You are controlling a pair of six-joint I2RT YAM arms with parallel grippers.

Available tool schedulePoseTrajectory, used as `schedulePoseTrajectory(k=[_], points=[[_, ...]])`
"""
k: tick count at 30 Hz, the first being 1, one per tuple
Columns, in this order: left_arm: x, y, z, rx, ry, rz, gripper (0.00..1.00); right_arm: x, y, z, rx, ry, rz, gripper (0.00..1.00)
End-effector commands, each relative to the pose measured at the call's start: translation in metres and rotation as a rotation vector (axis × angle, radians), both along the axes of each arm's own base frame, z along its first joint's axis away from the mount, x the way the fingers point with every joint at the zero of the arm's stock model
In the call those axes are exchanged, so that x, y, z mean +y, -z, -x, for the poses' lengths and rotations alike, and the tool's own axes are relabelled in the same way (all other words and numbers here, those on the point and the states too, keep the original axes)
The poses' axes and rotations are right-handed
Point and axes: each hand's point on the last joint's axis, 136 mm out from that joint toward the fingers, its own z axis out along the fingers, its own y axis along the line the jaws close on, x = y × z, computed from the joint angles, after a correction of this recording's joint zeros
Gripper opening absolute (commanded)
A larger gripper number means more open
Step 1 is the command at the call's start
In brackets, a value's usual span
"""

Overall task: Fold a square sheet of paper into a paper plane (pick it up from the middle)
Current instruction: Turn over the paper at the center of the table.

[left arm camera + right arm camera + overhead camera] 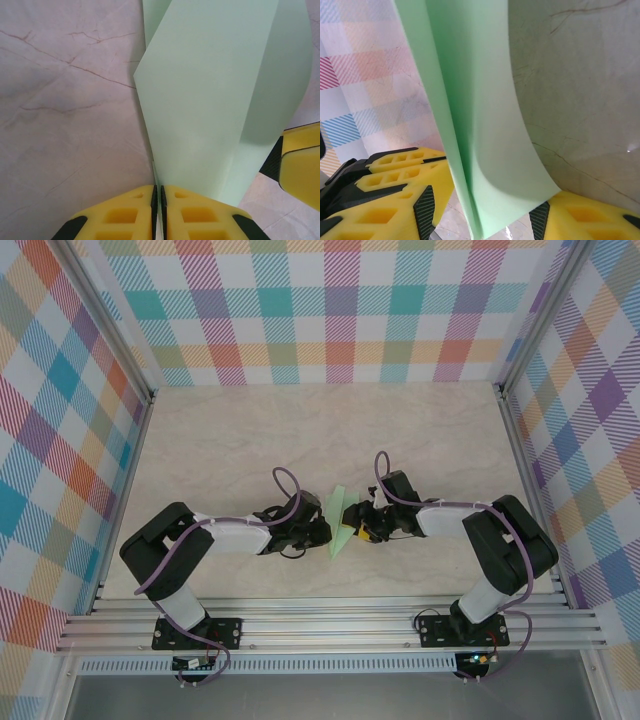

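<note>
The sheet of paper (pixel 338 532) is pale mint green, folded narrow along a centre crease and held on edge above the table between the two arms. My left gripper (pixel 322 530) is shut on it; in the left wrist view its yellow jaws (pixel 159 192) meet on the thin lower edge of the paper (pixel 215 90). My right gripper (pixel 356 525) stands open from the other side. The folded paper (pixel 480 100) hangs between its spread fingers (pixel 426 210), with one flap curling toward the right finger. The right gripper's (pixel 482 215) jaws are not pressed together.
The marble-look tabletop (pixel 300 440) lies beneath, walled by plaid panels (pixel 340 310) and aluminium rails at the sides and front. A right finger (pixel 300 160) shows beside the paper in the left wrist view. The left fingers (pixel 395 170) sit close by in the right wrist view.
</note>
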Motion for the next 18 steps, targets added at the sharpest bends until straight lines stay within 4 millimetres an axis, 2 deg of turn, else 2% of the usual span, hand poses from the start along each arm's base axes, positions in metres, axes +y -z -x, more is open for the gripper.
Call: schedulePoseTrajectory(k=[1,6,14,18], points=[[0.006,-0.002,-0.001,-0.001,-0.017,0.013,0.14,0.007,-0.002,-0.002,-0.010,-0.016,-0.033,0.53],[0.003,-0.002,-0.001,0.002,-0.010,0.021,0.14,0.011,-0.007,-0.005,-0.037,-0.030,-0.060,0.46],[0.006,-0.003,0.000,0.001,-0.017,0.021,0.14,0.018,-0.008,-0.008,-0.046,-0.059,-0.082,0.51],[0.006,-0.003,0.001,0.002,-0.018,0.021,0.14,0.022,-0.007,-0.008,-0.049,-0.076,-0.082,0.49]])
